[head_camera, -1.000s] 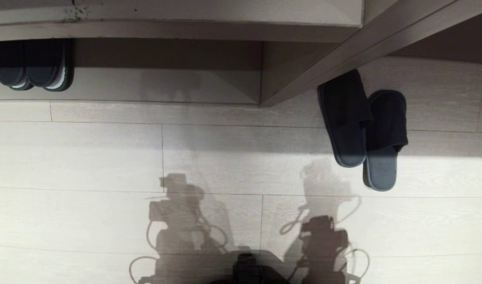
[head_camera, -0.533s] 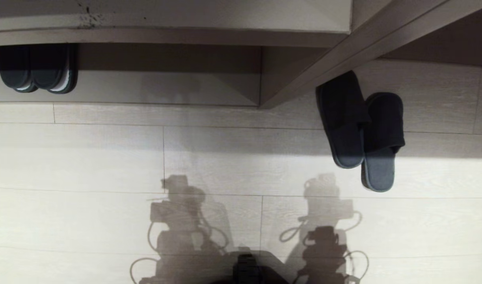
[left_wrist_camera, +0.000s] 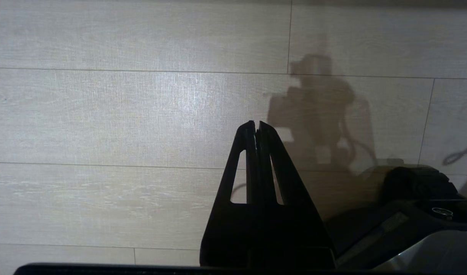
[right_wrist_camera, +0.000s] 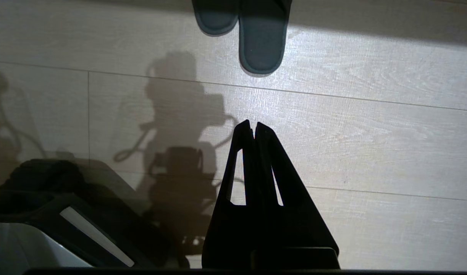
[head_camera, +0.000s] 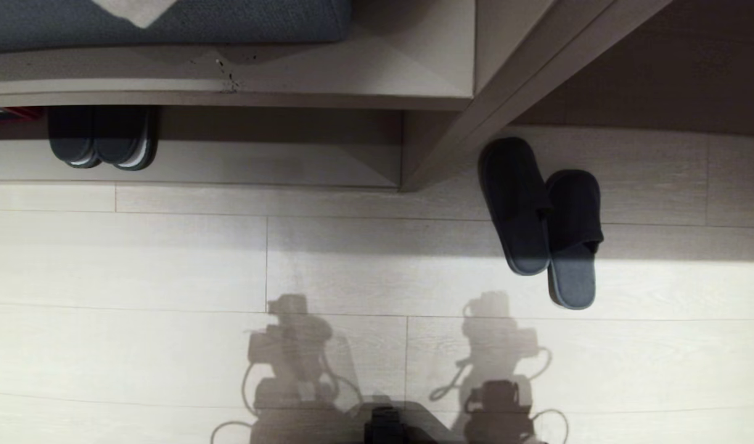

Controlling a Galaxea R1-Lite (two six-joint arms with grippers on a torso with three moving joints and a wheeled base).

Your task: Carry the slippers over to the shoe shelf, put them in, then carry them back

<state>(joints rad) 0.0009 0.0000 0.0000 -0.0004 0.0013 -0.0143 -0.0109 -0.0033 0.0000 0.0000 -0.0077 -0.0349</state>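
The right gripper (right_wrist_camera: 253, 128) hangs pinched closed, empty, over bare floor (right_wrist_camera: 370, 126). The slippers (head_camera: 540, 216) lie at its twelve o'clock, side by side beside the shoe shelf (head_camera: 259, 166). They look light, soft and floppy; pinching both inner edges together seems best.

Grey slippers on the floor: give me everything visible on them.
The slippers are a flat, thin-soled dark grey pair that looks like fabric, with closed rounded toes and open backs. They lie side by side, edges touching, on the pale plank floor, toes toward the furniture and just right of the shoe shelf, not in it. The right one sits nearer the robot. Shadow covers the toes and light falls on the heels. Nothing grips them.
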